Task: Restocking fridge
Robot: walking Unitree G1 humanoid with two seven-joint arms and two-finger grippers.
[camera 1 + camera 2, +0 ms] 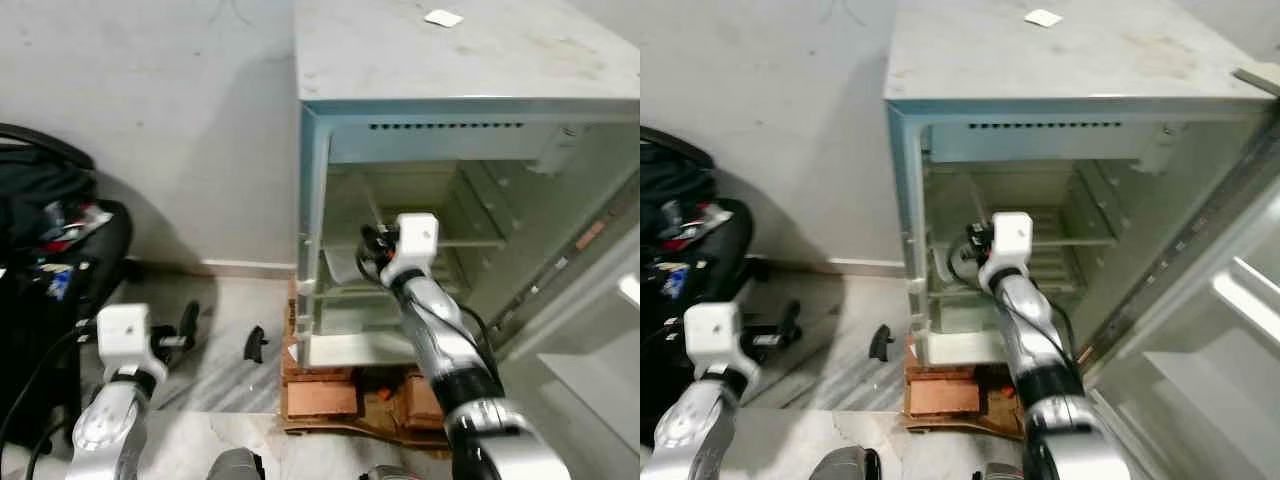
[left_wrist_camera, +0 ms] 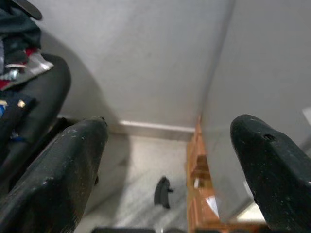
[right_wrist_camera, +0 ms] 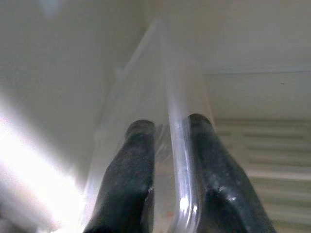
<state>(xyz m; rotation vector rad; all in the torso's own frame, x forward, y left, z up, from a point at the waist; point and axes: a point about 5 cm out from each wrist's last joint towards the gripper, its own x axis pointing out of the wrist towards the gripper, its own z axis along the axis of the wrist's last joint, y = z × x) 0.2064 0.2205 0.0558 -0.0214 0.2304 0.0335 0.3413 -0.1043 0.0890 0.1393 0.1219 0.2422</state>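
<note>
A small fridge (image 1: 450,60) stands open in front of me, raised on bricks. My right arm reaches inside it at shelf height. In the right wrist view my right gripper (image 3: 170,128) is shut on the rim of a clear plastic container (image 3: 177,145), one finger on each side of the wall. In the eye views the container (image 1: 950,262) sits at the left of the fridge interior, just beyond the right gripper (image 1: 366,246). My left gripper (image 1: 185,330) hangs low on the left above the floor, open and holding nothing (image 2: 170,131).
The fridge door (image 1: 590,330) stands open at the right. Reddish bricks (image 1: 320,390) support the fridge. A small black object (image 1: 256,343) lies on the floor beside them. A black chair with clutter (image 1: 50,250) stands at the left. A white scrap (image 1: 443,17) lies on the fridge top.
</note>
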